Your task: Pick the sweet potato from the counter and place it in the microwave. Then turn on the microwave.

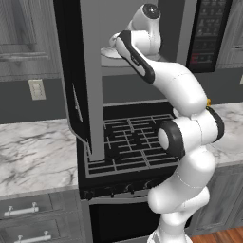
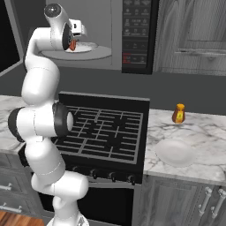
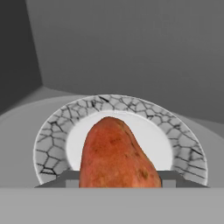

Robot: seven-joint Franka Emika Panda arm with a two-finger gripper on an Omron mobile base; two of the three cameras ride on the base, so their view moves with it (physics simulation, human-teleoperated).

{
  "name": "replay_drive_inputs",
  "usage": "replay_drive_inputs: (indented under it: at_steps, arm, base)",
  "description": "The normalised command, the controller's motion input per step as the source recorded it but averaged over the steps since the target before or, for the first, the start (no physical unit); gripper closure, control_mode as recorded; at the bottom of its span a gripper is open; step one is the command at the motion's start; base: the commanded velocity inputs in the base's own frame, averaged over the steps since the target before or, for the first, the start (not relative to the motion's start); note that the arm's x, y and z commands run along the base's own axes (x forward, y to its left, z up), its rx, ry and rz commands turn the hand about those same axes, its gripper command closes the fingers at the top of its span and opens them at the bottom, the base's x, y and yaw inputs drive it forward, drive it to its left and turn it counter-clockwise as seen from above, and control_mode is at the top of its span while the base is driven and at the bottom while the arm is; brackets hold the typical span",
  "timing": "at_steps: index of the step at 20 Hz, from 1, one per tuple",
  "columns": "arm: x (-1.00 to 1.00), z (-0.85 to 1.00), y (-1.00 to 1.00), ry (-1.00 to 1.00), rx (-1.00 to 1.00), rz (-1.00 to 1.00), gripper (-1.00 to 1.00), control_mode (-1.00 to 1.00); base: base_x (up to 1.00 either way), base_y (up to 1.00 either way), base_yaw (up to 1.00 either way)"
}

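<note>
Lower centre of the hand view: the two-finger gripper (image 3: pixel 117 177) grips the oblong orange-red sweet potato (image 3: pixel 116 155) between its jaws. Behind it, mid-frame, lies the round white plate with a crackle-patterned rim (image 3: pixel 52 135). The plate rests on the grey interior floor of the open microwave (image 3: pixel 131 48), whose walls close the upper frame.
</note>
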Motion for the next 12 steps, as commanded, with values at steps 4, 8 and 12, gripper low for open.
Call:
replay_drive_inputs:
  at_steps: [4,8,12]
  arm:
    - [0.22,-0.01,0.01,0.0,-0.01,0.0,1.0,-1.0]
    - [0.15,0.0,0.03,0.0,-0.01,0.0,1.0,-1.0]
    - [0.13,0.0,0.06,0.01,0.0,0.0,1.0,-1.0]
  base:
    - [0.0,0.0,0.0]
    - [0.0,0.0,0.0]
    - [0.0,0.0,0.0]
